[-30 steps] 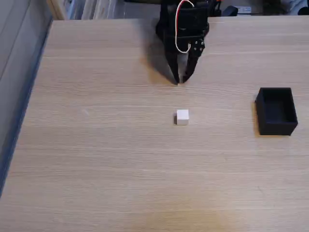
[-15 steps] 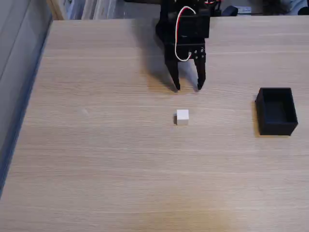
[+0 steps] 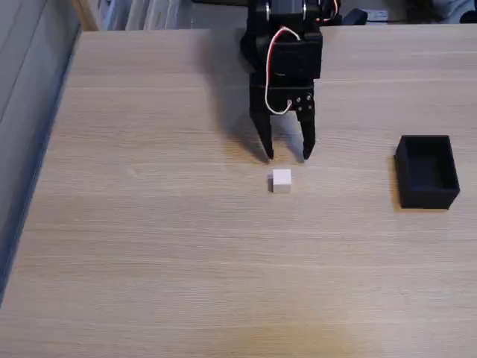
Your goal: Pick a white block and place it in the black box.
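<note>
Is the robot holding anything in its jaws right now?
No, nothing is held. The gripper is open, just above the white block in the fixed view, with bare table between its jaws.

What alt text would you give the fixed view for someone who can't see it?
A black robot gripper, jaws open, hangs just behind a small white block on a wooden table. An open black box sits apart at the right, empty as far as the view shows.
</note>
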You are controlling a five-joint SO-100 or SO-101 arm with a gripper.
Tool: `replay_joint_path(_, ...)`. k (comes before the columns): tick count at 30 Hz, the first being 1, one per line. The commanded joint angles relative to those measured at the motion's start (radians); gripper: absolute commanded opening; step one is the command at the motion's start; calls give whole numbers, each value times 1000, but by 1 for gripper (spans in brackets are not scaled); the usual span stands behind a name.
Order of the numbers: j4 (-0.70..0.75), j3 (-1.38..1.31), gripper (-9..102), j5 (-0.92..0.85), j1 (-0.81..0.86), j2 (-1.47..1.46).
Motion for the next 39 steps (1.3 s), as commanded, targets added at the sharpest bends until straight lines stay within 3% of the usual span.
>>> replay_joint_path(1,-34,-66,26,-23,23,-66)
replay_joint_path(30,-35,-342,24,20,15,-370)
replay_joint_path(39,11,-339,5,11,15,-370)
